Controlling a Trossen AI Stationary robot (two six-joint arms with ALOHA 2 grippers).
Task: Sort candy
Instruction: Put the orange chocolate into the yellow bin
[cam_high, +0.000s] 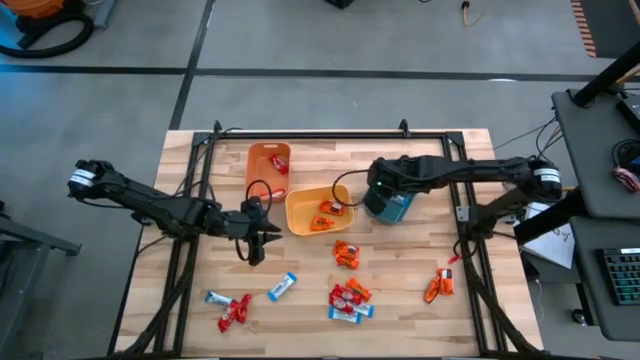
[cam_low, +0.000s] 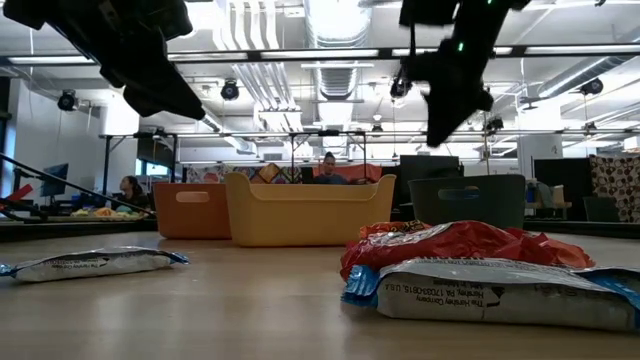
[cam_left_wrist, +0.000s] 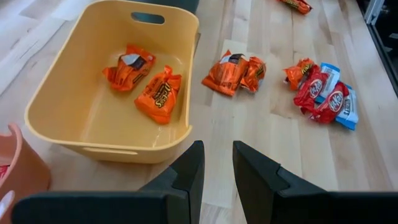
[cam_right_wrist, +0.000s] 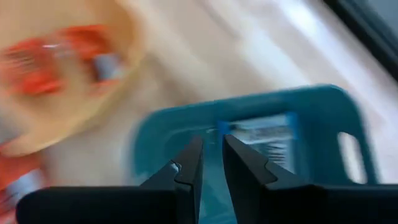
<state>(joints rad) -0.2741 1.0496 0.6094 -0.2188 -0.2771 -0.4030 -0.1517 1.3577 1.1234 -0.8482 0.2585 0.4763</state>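
Sorting partly done
Some candy (cam_high: 345, 254) binned, much left on counter (cam_high: 400, 300); both jaws slightly parted, empty, right above teal bin (cam_right_wrist: 249, 124).

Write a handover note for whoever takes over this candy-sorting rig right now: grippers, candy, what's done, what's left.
Left gripper: empty, fingers slightly apart, hovering beside the yellow bin.
Right gripper: empty, narrow gap, above the teal bin, which holds a blue-and-white bar.
Done: two orange packets in the yellow bin; red candy in the orange bin.
Left: loose candy on the table, including the central pile, red pieces, a bar and orange packets.
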